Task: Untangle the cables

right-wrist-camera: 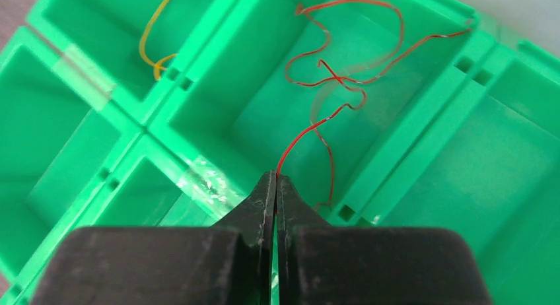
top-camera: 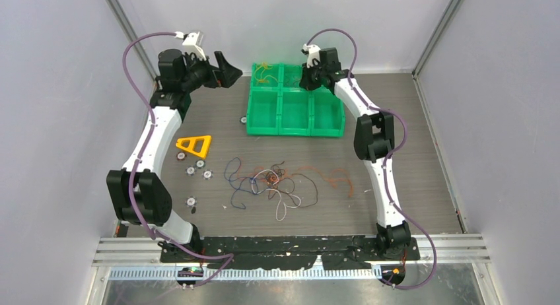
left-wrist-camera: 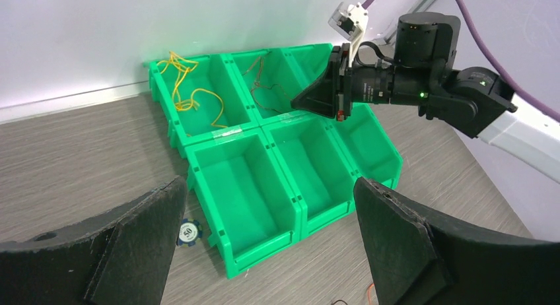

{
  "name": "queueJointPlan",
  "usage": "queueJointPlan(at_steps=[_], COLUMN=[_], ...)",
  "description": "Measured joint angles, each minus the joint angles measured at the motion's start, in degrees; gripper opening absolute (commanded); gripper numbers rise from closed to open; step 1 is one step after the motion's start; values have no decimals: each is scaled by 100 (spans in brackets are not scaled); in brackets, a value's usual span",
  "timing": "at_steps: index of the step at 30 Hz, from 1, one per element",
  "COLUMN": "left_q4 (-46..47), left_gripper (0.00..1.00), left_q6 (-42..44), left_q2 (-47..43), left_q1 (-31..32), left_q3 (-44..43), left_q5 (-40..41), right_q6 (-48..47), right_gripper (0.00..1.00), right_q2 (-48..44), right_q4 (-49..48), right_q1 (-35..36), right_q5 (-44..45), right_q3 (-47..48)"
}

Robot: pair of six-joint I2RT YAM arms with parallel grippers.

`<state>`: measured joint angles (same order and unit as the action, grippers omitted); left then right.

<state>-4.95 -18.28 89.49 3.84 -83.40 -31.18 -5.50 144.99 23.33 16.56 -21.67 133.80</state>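
**A:** From above, where does the work lie?

**B:** The tangle (top-camera: 274,183) sits on the table toward the arm bases, well apart from both grippers. The right gripper (top-camera: 309,80) hangs over the back row of the green bin (top-camera: 295,130). The left gripper (top-camera: 228,72) is just beside the bin's far left corner.

**A:** And the left wrist view?

**B:** Its fingers (left-wrist-camera: 132,245) are wide apart with nothing between them. Across the bin, a yellow wire (left-wrist-camera: 187,101) lies in the back-left compartment. The right gripper hovers over the back-middle one.

**A:** The right wrist?

**B:** There the fingers (right-wrist-camera: 257,206) are pressed together on the end of a red wire (right-wrist-camera: 338,77). It runs straight ahead from the tips and down into that back-middle compartment, where its loops rest on the floor.

**A:** So what matters next?

**B:** I'd say only the release, since the wire's length already lies inside. After that the tangle is behind both arms, and the empty left one looks freer to reach it.
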Motion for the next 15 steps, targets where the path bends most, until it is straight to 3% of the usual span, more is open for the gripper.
queueJointPlan(at_steps=[15], left_q4=[149], left_gripper=[99], left_q6=[-149], left_q2=[0], left_q1=[-136], left_q3=[39], left_q5=[-42], right_q6=[986], right_gripper=[5], right_q2=[568], right_q4=[-557], right_q1=[-15], right_q5=[297], right_q3=[577])
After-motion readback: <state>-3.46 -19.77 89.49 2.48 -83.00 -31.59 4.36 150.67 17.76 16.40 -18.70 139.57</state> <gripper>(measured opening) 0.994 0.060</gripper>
